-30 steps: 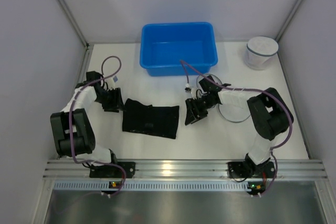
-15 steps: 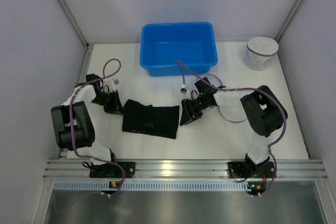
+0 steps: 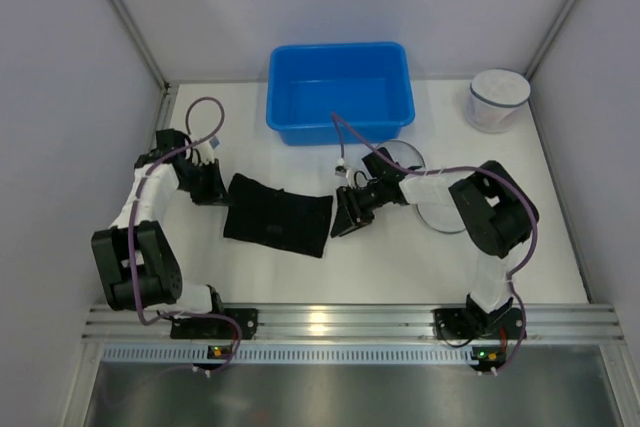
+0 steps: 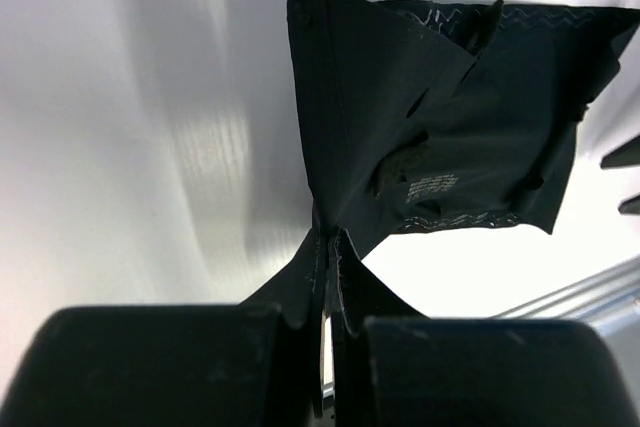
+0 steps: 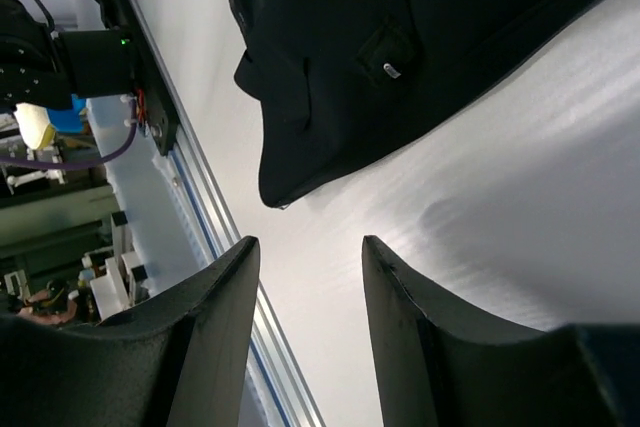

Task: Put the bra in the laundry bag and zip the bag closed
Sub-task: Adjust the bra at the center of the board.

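Left jaws now clenched on black bra (image 3: 277,220) edge; right jaws released, nearer.

The left arm (image 3: 150,193) and the right arm (image 3: 432,187) are each showing chunky black joint housings joined by white-covered links. A thin purple cable (image 3: 205,100) is looping along the left arm, and a second purple cable (image 3: 335,119) is arching along the right one. Each arm is standing on a black base (image 3: 212,325) where tiny green and orange lights are glowing. The left gripper (image 4: 328,247) and the right gripper (image 5: 310,247) are ending in smooth, matte black fingers (image 5: 215,347) with narrow, tapering tips.
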You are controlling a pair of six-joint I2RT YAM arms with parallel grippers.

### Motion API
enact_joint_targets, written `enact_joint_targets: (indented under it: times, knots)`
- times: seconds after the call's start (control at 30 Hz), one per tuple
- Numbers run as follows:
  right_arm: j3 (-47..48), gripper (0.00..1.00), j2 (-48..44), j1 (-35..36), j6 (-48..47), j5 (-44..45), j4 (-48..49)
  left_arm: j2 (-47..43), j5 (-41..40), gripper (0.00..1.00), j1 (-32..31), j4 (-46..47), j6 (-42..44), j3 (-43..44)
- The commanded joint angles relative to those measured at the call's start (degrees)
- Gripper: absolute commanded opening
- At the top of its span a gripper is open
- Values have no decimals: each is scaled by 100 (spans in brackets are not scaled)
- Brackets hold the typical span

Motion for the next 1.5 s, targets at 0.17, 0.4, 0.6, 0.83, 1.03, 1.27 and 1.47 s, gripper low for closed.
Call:
enact_joint_targets:
  times: [0.17,0.4,0.6,0.83,1.03,1.27,1.47]
  knots:
    - [534,45,179,202,606,-234,897,-339,-2022,0,-790,-206,-721,508]
    - [403,26,-357,193,1378,20,1845,-243,-2948,0,-1511,-294,-968,720]
    - [489,7,-183,447,2944,635,3146,-216,-2957,0,-1625,-320,-1012,808]
    - [1299,0,626,1247,3683,1820,2919,-164,-2895,0,-1687,-355,-1021,1001]
    - [1817,0,1171,1643,3446,2962,2367,-120,-2878,0,-1854,-408,-1021,1010]
    - [2248,0,1813,1784,3366,3765,2066,-155,-2808,0,-2029,-426,-1073,984]
    - [2485,0,1945,1872,3349,4072,2110,-216,-2018,0,-2065,-452,-1179,904]
